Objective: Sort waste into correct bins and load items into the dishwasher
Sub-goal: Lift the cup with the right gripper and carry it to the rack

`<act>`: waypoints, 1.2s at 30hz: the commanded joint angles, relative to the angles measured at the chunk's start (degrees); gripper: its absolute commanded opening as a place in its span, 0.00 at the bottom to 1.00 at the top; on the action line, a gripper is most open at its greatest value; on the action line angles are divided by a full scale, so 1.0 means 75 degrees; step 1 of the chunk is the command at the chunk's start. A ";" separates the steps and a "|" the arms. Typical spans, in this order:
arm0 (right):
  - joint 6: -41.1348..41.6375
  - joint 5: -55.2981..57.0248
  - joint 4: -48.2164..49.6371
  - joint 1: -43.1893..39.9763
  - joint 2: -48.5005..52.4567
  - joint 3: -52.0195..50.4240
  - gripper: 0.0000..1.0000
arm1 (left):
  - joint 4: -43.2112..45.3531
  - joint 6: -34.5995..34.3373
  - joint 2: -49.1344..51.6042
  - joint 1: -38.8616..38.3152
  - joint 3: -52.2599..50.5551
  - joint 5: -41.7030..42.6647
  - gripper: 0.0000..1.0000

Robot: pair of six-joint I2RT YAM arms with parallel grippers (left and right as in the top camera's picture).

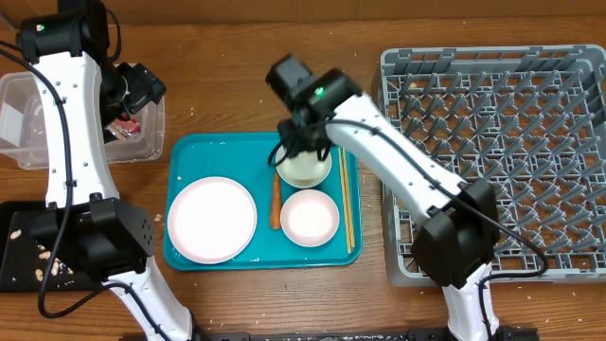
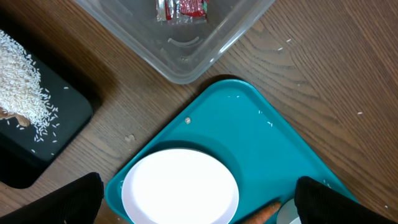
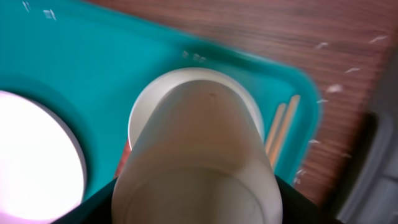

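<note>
My right gripper (image 1: 305,142) is shut on a cream cup (image 1: 303,169), held tilted above the teal tray (image 1: 218,152); in the right wrist view the cup (image 3: 199,143) fills the space between the fingers (image 3: 196,202). Beneath it on the tray sit a white bowl (image 1: 310,217), a carrot (image 1: 276,201), chopsticks (image 1: 347,210) and a white plate (image 1: 212,219). My left gripper (image 1: 142,90) is open and empty, high above the tray's left corner by the clear bin; its wrist view shows the plate (image 2: 180,186) between the fingers (image 2: 199,202).
A clear plastic bin (image 1: 57,123) holding a red wrapper (image 2: 180,9) stands at the back left. A black tray (image 1: 28,246) with rice and scraps (image 2: 22,81) lies at the front left. The grey dishwasher rack (image 1: 492,142) fills the right side.
</note>
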 commanded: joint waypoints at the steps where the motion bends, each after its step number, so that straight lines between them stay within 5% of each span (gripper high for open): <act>1: 0.0032 0.0857 -0.0478 -0.0571 -0.0338 0.1183 0.57 | 0.0012 -0.0070 -0.0076 0.0026 0.0172 -0.0099 1.00; 12: -0.0720 0.1306 -0.1265 -0.4211 -0.0880 0.2320 0.57 | 0.0012 -0.0070 -0.0076 0.0026 0.0172 -0.0099 1.00; 22: -0.0731 -0.0082 -0.1364 -0.7810 -0.0699 0.2203 0.57 | 0.0012 -0.0070 -0.0076 0.0026 0.0172 -0.0099 1.00; 34: -0.0743 -0.0414 -0.1399 -0.8670 -0.0236 0.1338 0.65 | 0.0012 -0.0070 -0.0076 0.0026 0.0172 -0.0099 1.00; 36: -0.0743 -0.0414 -0.1396 -0.8623 -0.0236 0.1253 0.72 | 0.0012 -0.0070 -0.0076 0.0026 0.0172 -0.0099 1.00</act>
